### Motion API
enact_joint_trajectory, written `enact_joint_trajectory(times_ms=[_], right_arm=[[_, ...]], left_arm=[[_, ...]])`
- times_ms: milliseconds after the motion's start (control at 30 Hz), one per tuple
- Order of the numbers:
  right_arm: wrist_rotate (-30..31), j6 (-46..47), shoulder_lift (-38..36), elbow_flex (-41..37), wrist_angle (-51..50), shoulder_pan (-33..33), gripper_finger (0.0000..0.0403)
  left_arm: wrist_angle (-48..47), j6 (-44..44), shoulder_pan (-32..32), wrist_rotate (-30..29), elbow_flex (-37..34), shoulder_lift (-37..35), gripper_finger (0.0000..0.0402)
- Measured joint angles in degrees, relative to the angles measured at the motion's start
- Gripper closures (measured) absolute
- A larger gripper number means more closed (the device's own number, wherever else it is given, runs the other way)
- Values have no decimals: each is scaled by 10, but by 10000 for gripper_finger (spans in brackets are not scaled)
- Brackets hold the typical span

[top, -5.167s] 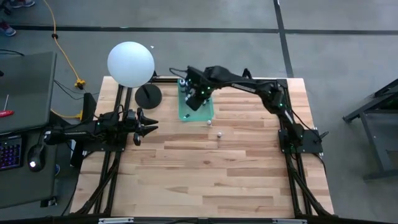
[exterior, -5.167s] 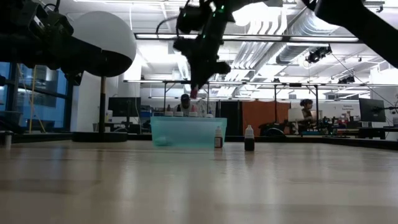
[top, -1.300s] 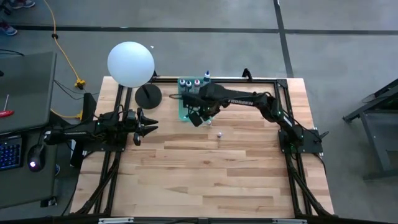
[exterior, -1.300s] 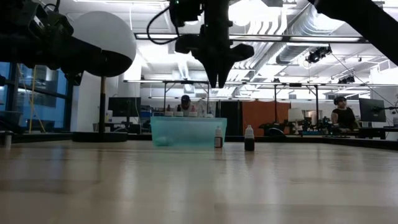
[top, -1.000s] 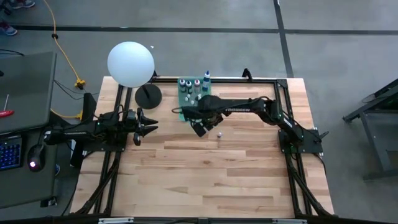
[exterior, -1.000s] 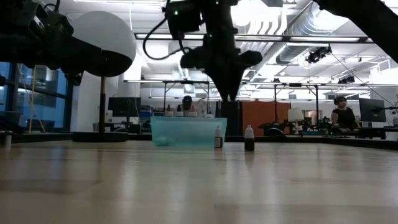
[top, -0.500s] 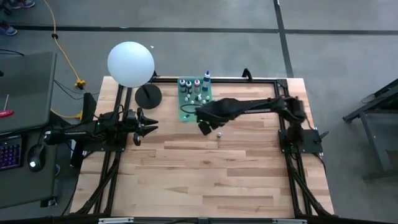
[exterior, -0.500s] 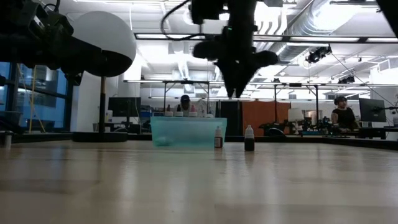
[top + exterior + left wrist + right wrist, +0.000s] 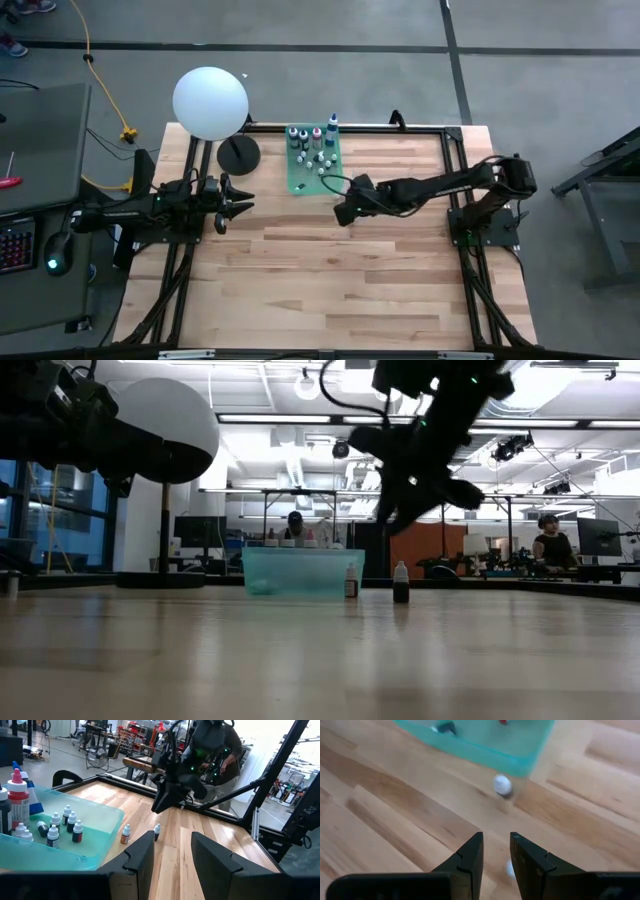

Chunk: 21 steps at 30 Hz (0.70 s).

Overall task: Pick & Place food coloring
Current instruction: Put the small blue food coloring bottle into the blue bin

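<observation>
Several tiny white-capped food coloring bottles (image 9: pixel 318 150) stand in a translucent green tray (image 9: pixel 300 178) at the table's far middle. They also show in the left wrist view (image 9: pixel 52 827). Two more bottles stand on the wood just near of the tray: one with a brownish body (image 9: pixel 125 834) and one dark (image 9: pixel 401 582). My right gripper (image 9: pixel 341 214) hangs open above these two, tipped at a slant and touching neither. Its wrist view shows one cap (image 9: pixel 502 785) ahead and one (image 9: pixel 510 868) below the fingers. My left gripper (image 9: pixel 236 207) waits open at the table's left.
A big white ball lamp (image 9: pixel 210 103) on a dark round base (image 9: pixel 238 155) stands at the far left, next to the tray. A black frame rail (image 9: pixel 400 126) runs along the far edge. Bare wood (image 9: pixel 340 290) fills the table's near half.
My right gripper has moved from the tray's near edge toward the table's right and a little nearer. It stays open and has tipped from pointing straight down to a slant, while its arm has drawn back toward the right. The bottles have kept their places.
</observation>
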Motion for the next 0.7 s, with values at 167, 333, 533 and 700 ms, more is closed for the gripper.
enact_joint_trajectory(times_ms=[167, 333, 533, 700], right_arm=[[-41, -31, -1, -25, -7, 0, 315], [-48, -99, -1, -26, -35, 16, 315], [-25, -161, -1, -24, -33, 41, 315], [-7, -235, -1, -24, -34, 62, 311]], left_arm=[[0, 0, 0, 0, 0, 0, 273], [0, 0, 0, 0, 0, 0, 273], [0, 0, 0, 0, 0, 0, 273], [0, 0, 0, 0, 0, 0, 273]])
